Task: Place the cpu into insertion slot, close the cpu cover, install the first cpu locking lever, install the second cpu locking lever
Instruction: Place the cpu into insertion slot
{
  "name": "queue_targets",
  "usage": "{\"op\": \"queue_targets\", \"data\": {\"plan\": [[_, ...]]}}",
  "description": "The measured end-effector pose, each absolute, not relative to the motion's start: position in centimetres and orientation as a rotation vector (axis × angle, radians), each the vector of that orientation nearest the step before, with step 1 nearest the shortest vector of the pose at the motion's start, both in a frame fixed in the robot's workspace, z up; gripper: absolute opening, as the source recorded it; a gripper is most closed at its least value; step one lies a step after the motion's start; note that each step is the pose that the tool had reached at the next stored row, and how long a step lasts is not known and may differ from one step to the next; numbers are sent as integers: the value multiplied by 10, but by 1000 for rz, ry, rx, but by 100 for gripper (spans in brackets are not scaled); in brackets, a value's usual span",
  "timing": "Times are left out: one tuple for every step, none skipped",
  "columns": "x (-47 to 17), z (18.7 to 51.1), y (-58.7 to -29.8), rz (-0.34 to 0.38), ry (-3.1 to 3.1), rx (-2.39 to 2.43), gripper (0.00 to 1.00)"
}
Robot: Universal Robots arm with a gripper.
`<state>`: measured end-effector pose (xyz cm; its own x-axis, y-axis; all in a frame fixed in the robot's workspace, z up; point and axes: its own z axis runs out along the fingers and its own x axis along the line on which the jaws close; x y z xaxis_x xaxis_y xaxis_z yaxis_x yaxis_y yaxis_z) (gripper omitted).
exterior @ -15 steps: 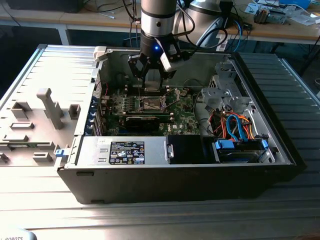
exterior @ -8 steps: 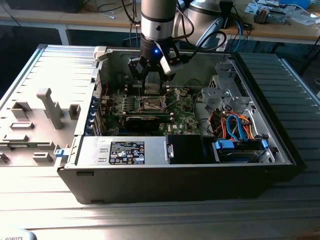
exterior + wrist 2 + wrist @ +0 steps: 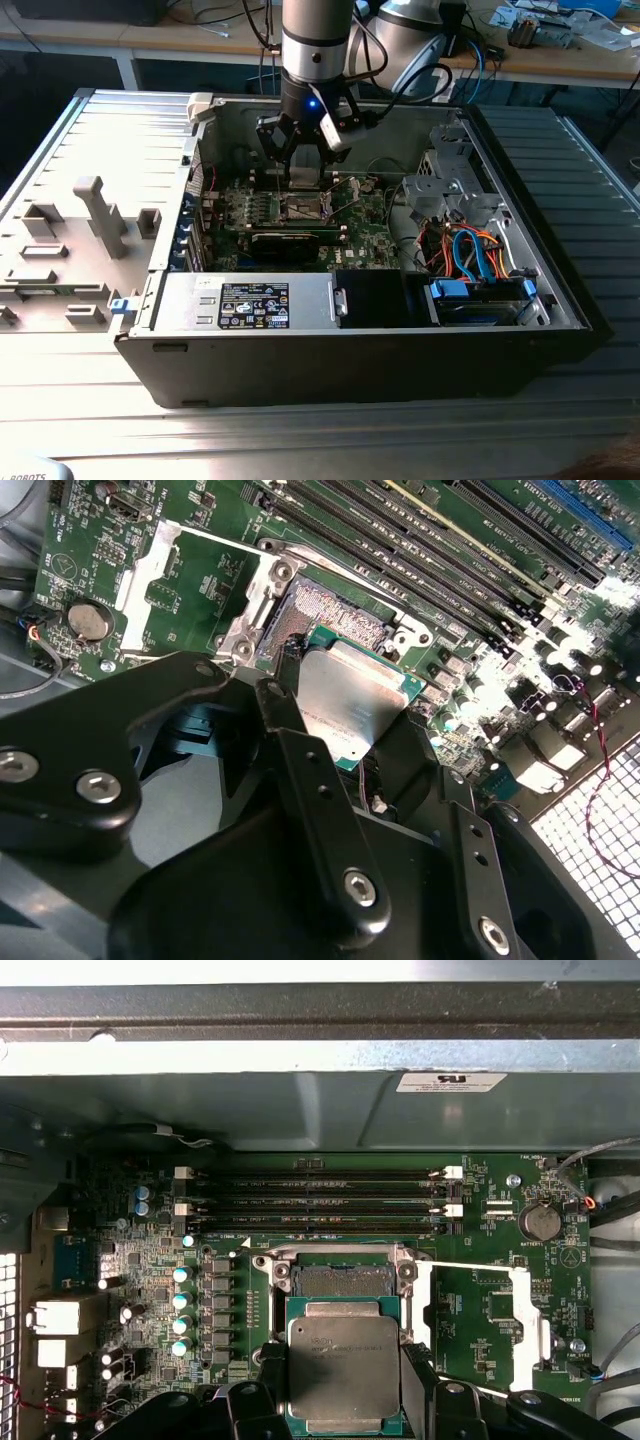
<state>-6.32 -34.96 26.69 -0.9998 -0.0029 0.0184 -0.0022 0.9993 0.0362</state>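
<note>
The cpu [image 3: 345, 1370], metal top up, gripped by the fingers [image 3: 310, 780].

**Green Board, Silver Chip, Black Hand**

The cpu [image 3: 345, 1365] is showing a dull silver-grey top with a green edge around it. The insertion slot [image 3: 340, 1280] is looking dark inside a shiny silver frame. The circuit board [image 3: 475, 1330] is showing green with tiny white marks. The cpu cover [image 3: 527, 1320] is shining silver-white. The hand [image 3: 303, 178] is looking black all over. Orange, blue and red wires [image 3: 470, 250] are showing inside the black computer case [image 3: 350, 375]. The bench [image 3: 300, 430] is looking grey with long stripes.
</note>
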Motion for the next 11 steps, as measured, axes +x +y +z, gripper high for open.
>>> {"op": "queue_targets", "data": {"plan": [[-63,267,-350,-57,-3123,4,54],[-63,267,-349,-56,-3123,4,54],[-63,267,-349,-56,-3123,4,54],[-63,267,-349,-56,-3123,4,54],[-63,267,-349,-56,-3123,4,54],[-63,267,-349,-56,-3123,4,54],[-63,267,-349,-56,-3123,4,54],[-63,267,-348,-56,-3123,4,54],[-63,267,-348,-56,-3123,4,54],[-63,267,-348,-56,-3123,4,54],[-63,267,-348,-56,-3123,4,54]]}}
